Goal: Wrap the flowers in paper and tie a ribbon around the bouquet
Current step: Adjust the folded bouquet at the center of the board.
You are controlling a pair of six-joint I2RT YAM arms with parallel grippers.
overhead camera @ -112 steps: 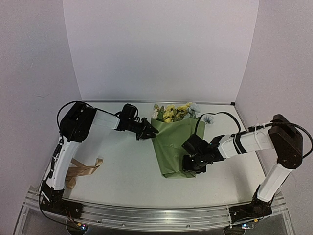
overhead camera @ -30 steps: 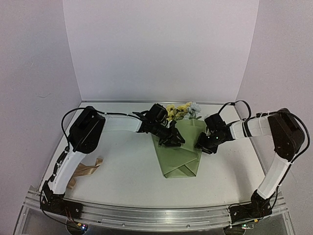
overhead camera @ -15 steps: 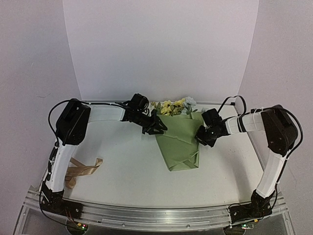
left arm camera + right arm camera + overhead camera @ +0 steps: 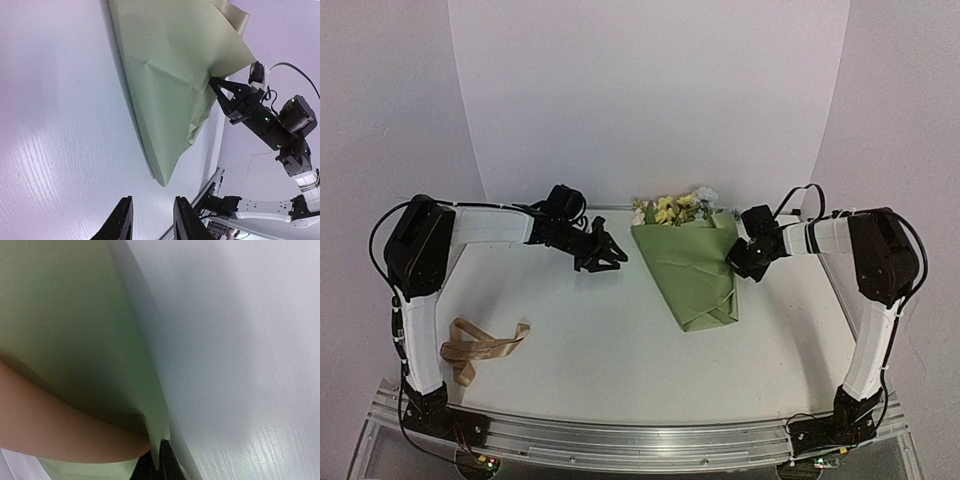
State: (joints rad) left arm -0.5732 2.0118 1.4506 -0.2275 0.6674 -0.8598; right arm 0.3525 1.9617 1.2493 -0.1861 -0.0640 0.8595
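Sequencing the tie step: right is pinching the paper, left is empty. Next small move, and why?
Probably swing the left gripper toward the ribbon, which lies loose at the near left. The flowers already sit in the folded paper cone. The right gripper is shut on its edge and pins it. The left jaws are apart with nothing between them.

This looks like a robotics lab test cell. Plain pale panels (image 4: 650,100) wall in the white table (image 4: 580,340) behind and at both sides. Along the table's near edge an aluminium rail (image 4: 640,440) carries the left arm (image 4: 415,330) and right arm (image 4: 868,350).
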